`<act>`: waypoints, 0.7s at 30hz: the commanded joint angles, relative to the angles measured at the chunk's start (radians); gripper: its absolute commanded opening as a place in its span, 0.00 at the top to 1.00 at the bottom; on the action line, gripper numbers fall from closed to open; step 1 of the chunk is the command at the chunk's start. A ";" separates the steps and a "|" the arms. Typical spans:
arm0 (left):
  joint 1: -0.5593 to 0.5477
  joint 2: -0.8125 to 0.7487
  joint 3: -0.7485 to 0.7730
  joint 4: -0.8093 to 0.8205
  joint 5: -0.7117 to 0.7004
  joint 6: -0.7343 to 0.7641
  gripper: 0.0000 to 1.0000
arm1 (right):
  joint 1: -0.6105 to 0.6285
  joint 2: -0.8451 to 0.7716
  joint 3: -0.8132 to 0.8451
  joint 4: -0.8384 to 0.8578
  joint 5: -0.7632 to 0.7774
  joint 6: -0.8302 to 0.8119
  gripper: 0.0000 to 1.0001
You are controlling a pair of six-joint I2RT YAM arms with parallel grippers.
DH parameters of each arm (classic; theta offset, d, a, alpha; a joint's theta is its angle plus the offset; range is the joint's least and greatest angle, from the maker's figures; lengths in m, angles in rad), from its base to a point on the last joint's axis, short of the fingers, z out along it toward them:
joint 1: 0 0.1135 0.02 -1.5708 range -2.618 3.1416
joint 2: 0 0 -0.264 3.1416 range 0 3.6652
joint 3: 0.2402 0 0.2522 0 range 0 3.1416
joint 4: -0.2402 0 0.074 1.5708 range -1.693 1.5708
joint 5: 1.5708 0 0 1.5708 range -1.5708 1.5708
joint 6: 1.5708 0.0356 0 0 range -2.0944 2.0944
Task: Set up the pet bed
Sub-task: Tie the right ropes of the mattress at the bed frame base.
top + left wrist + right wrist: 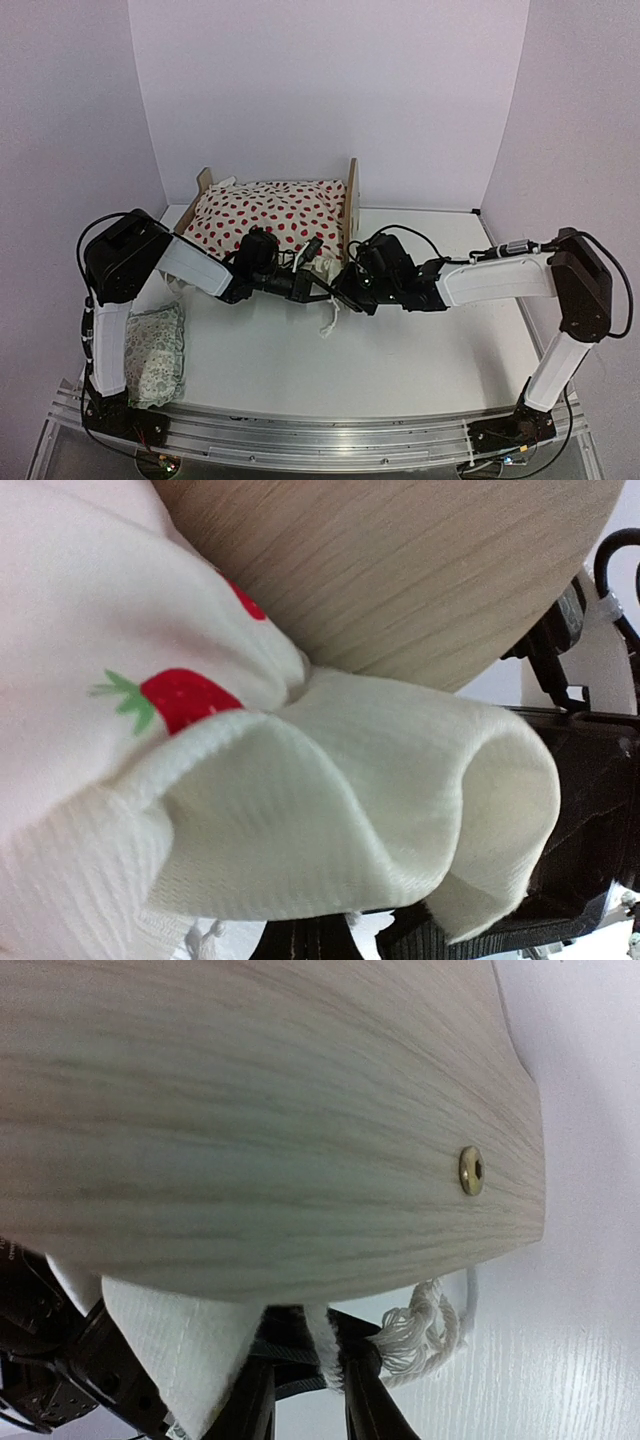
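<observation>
Status: the pet bed is sitting upright on the tabletop, with the back wall just behind it and the arm bases well off on its near side. The cream, red-dotted blanket is covering the bed from end board to end board, so the mattress isn't showing and I can't confirm it's in. One ruffled corner is hanging off the bed's near right corner, with its tassel dangling beside the taller end board. Both hands are working right at that corner. The left hand is clenched. Its wrist view is filling with ruffle bunched against the wood and running down toward it, so I'm reading it as pinching the blanket hem, though the contact itself is hidden. The right hand is sitting under the end board's lower edge with its jaws partly apart. A white cord of the tassel is passing between its fingers, not clamped as far as I can see, so it's looking released. The pillow is lying on the tabletop well apart from the bed, off its near left side. My read: frame placed and blanket mostly on, leaving that loose corner to square off and the pillow to go onto the bed. Past halfway, not wrapping up yet.
</observation>
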 commanded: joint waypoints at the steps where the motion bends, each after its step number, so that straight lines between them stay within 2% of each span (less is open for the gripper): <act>1: -0.005 0.041 -0.018 0.366 0.175 -0.227 1.00 | 0.002 -0.049 0.005 -0.086 -0.003 -0.024 0.72; 5: -0.005 0.073 -0.005 0.424 0.191 -0.283 1.00 | 0.001 -0.070 0.013 -0.144 0.000 -0.044 0.71; 12: -0.003 0.150 0.011 0.634 0.218 -0.454 1.00 | 0.001 -0.100 0.042 -0.219 -0.005 -0.100 0.67; 21: -0.003 0.177 0.023 0.645 0.213 -0.473 1.00 | -0.016 -0.165 0.027 -0.247 -0.032 -0.185 0.59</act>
